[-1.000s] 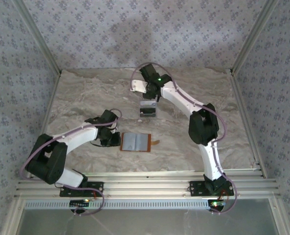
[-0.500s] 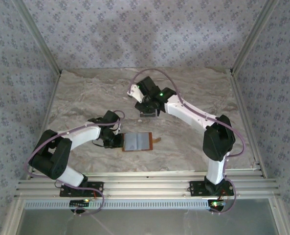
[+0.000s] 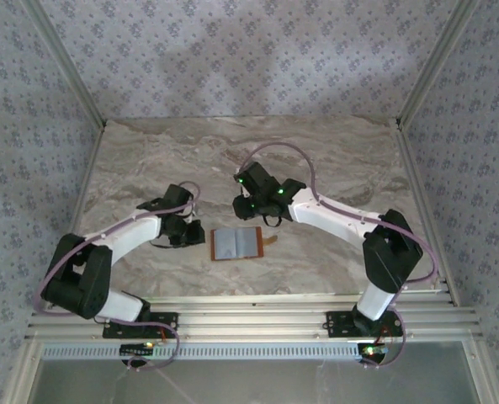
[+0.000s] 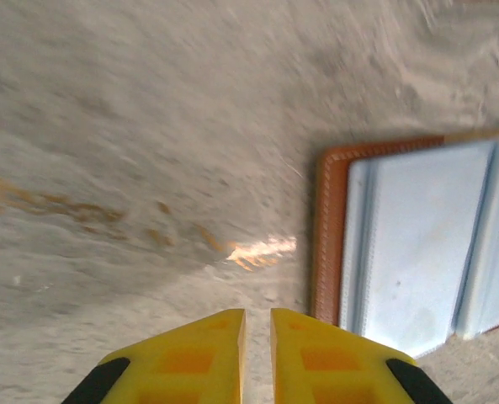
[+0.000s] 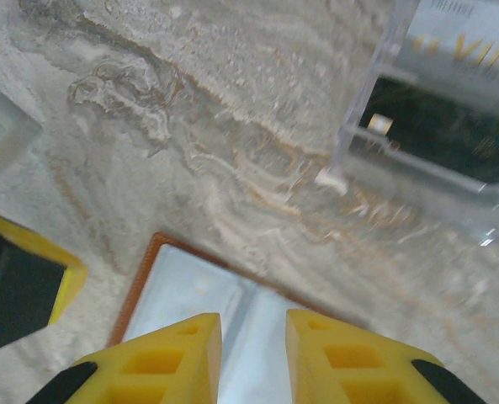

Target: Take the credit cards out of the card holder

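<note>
Room: patterned grey-blue walls (image 3: 64,67) are closing in on three sides of the holder, with metal rails running along the side nearest the arm bases.
Table (image 3: 148,160): a beige marbled top is lying under the holder, streaked with brown veins.
Holder (image 3: 235,243): it is lying open and flat near the table's middle, with the grey-blue lining facing up inside a stitched brown leather rim.
Holder axis: its long side is running left to right, roughly along the near rails.
Stand (image 5: 375,109): a clear plastic stand is sitting just beyond the holder's far edge, blurred.
Right gripper (image 5: 253,318): it is hovering just beyond the holder's far edge, fingers parted by a modest gap and holding nothing.
Left gripper (image 4: 257,313): it is hanging just off the holder's left edge, fingers nearly closed on a thin slit, empty.
Dark card (image 5: 451,135): it is standing in the stand.
Whitish card (image 5: 476,34): it is showing above the dark one.
Tab (image 3: 270,241): it is sticking out from the holder's right edge.
</note>
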Tool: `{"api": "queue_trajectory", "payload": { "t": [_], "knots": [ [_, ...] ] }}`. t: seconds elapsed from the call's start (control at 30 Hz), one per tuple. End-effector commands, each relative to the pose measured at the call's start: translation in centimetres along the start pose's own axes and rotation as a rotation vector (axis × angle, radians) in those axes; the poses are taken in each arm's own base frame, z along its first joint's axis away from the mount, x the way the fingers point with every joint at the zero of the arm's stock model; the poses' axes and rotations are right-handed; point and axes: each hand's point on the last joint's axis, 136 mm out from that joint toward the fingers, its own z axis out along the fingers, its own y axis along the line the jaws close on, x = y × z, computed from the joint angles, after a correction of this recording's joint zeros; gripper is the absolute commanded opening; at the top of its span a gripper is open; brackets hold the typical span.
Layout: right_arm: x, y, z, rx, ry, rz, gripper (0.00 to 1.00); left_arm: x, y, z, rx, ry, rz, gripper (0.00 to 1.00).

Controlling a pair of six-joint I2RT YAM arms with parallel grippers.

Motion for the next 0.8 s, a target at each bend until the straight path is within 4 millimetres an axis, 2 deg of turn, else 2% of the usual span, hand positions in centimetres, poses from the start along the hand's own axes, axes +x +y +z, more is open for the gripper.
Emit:
{"api": "queue_trajectory", "payload": {
  "t": [0.0,0.17,0.33,0.6,0.77],
  "knots": [
    [1.9,2.1,1.5,-0.086,0.079,0.171,0.26,-0.8,0.5,-1.1,0.039,-0.040,-0.029,0.17],
    [4.1,5.1,4.1,-0.153,0.174,0.196,0.28,-1.4,1.8,-1.9,0.070,-0.082,-0.079,0.17],
    [5.1,7.0,6.4,-0.170,0.240,0.183,0.30,-1.7,1.2,-2.4,0.118,-0.114,-0.094,0.17],
    [6.7,8.1,8.6,-0.176,0.305,0.190,0.32,-1.6,1.1,-2.3,0.134,-0.122,-0.101,0.17],
    [7.8,8.0,9.4,-0.166,0.342,0.193,0.33,-1.5,0.9,-2.4,0.149,-0.120,-0.102,0.18]
  ]
}}
